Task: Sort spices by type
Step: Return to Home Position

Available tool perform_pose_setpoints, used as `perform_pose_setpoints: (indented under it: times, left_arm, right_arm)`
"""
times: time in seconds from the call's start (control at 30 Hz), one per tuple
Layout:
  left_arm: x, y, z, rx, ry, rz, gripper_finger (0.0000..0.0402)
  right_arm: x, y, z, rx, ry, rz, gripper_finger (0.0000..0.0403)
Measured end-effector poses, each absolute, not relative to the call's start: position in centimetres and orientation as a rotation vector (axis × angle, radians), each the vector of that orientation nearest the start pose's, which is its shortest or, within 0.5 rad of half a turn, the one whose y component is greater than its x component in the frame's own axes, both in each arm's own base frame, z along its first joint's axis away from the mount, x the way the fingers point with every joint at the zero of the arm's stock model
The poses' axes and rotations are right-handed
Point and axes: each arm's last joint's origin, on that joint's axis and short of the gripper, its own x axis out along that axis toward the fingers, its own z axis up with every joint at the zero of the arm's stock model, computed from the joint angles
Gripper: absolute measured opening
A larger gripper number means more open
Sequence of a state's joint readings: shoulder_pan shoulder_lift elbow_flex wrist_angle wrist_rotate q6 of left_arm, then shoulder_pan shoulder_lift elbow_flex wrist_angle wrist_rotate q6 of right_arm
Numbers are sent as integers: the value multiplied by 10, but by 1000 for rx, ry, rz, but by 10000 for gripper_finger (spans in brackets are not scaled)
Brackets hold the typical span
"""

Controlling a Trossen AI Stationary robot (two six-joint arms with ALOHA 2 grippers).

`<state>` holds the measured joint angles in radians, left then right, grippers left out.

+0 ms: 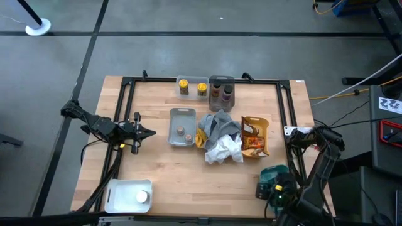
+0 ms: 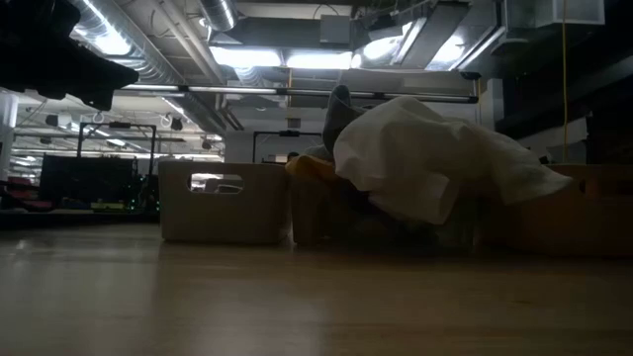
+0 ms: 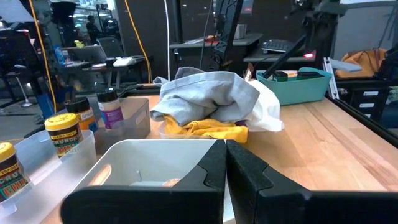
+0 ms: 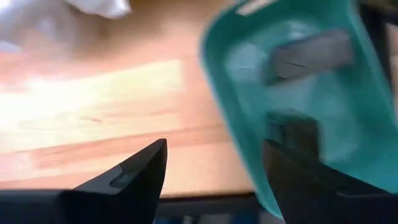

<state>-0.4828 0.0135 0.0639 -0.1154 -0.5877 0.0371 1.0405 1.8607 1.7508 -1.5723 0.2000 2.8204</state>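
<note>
Spread right gripper (image 4: 214, 158) by the teal plastic tray (image 4: 242, 93), its dark flat tins (image 4: 292, 134) unclear from above; left gripper (image 3: 225, 152) pressed together.

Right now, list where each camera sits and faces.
High: overhead, straight down on the table; left arm and right arm flank it.
Low: table-top height, level across to the cloths; left jaws shown at top left.
Left wrist: past shut jaws, across the grey tray to the cloths.
Right wrist: past open jaws, down on the teal tray.
Shared: both wrist views see that tray.

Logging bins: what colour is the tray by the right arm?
Teal plastic tray; best in left wrist view.
</note>
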Motion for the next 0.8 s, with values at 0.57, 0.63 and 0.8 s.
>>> perform_pose_setpoints:
  times: [0.57,0.63,0.8]
  left_arm:
    - [87,-27,173,70,58,104,4]
    - [87,-27,173,70,58,104,4]
    - [87,-27,173,71,58,104,4]
  right_arm:
    - [230,248,313,720,71,-775,262]
    - [235,240,317,680,29,-775,262]
    - [239,209,343,611,73,-823,262]
